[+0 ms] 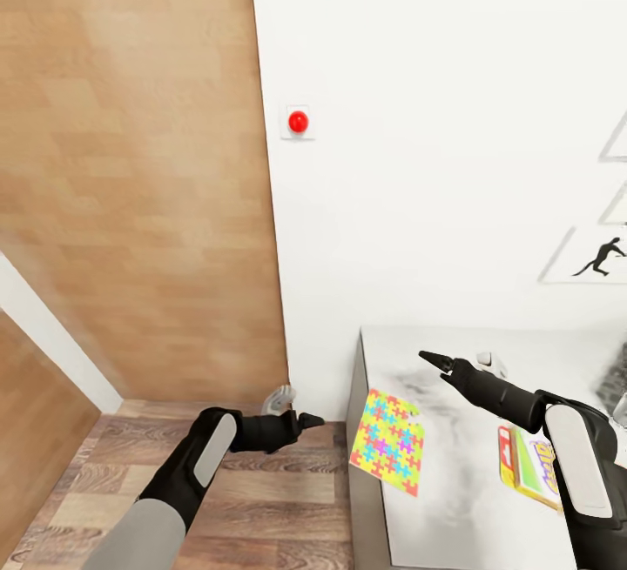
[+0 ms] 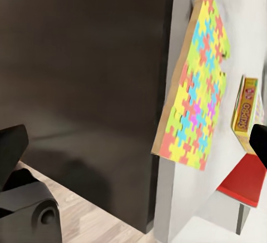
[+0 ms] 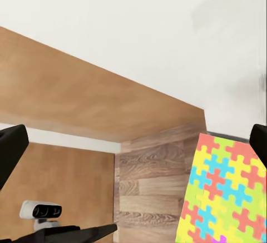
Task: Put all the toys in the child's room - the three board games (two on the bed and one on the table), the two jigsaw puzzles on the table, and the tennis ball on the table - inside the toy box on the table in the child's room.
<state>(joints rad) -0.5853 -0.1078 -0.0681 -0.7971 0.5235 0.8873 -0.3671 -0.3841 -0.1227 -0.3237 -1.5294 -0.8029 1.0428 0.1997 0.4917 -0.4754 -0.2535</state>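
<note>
The right gripper (image 1: 433, 358) hovers over the table (image 1: 453, 509) near the wall; the right wrist view shows its fingertips (image 3: 12, 148) spread wide with nothing between them. The left gripper (image 1: 309, 419) hangs over the wooden floor (image 1: 261, 500) just beside the table's end; its fingertips sit at opposite edges of the left wrist view, parted and empty. A jigsaw puzzle (image 1: 388, 440) in multicoloured pieces lies flat at the table's near-left corner, overhanging the edge. The SKIP-BO board game (image 1: 527, 463) rests on the table to its right, partly hidden by the right arm. A red button (image 1: 298, 122) is mounted on the white wall.
</note>
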